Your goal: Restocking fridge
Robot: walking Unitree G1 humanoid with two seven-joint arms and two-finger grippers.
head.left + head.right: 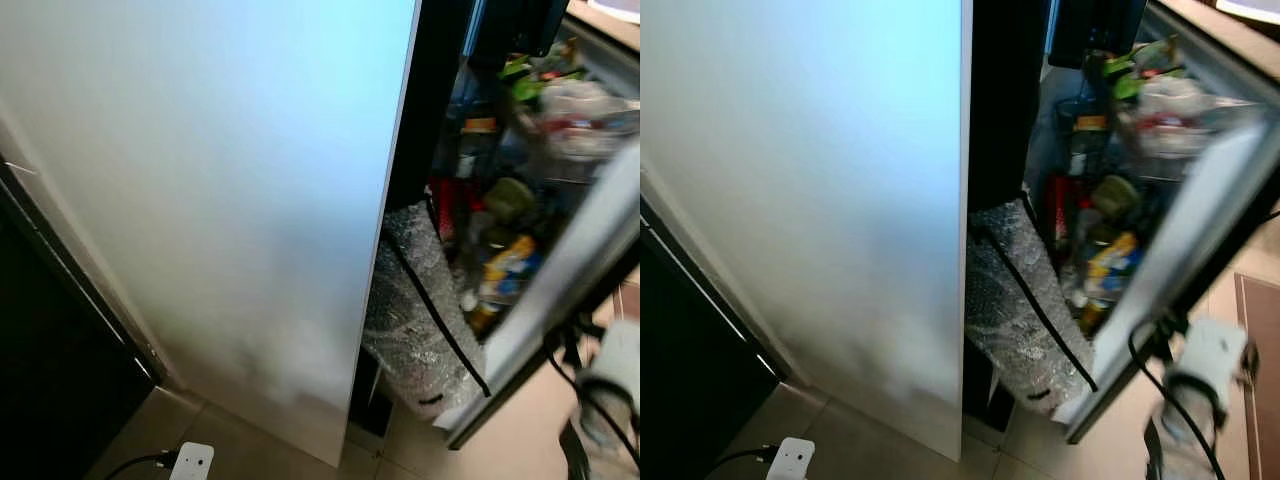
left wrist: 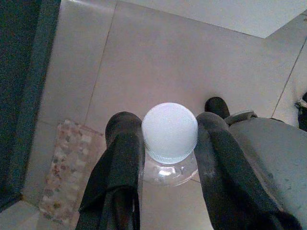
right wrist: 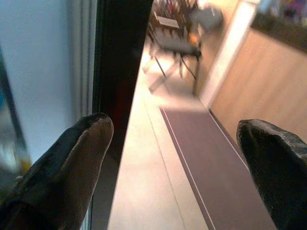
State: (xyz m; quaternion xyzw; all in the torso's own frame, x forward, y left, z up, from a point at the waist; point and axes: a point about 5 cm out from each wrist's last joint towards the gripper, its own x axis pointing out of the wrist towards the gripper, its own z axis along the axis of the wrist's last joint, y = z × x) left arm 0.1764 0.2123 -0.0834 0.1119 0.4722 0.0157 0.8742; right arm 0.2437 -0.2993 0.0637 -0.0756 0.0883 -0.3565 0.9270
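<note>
The left gripper (image 2: 168,143) is pinching a clear water bottle (image 2: 170,139) by its white-capped neck above the tiled floor (image 2: 144,62). The right gripper (image 3: 175,158) is hovering with fingers spread wide at the frame's lower corners, beside the open fridge door (image 1: 1180,260), whose shelves are holding packed groceries (image 1: 1110,250).

The fridge (image 1: 210,200) has a plain white side panel shading to pale blue, and its door (image 1: 1185,250) is edged in silver-grey. Below the opening sits a roll of clear, silvery bubble wrap (image 1: 420,330) crossed by a black cord. The left gripper (image 2: 170,158) has black fingers around a clear bottle (image 2: 169,165) with a white ribbed cap. The floor (image 2: 158,62) is beige tile, with a speckled pebble-pattern mat (image 2: 67,172).
</note>
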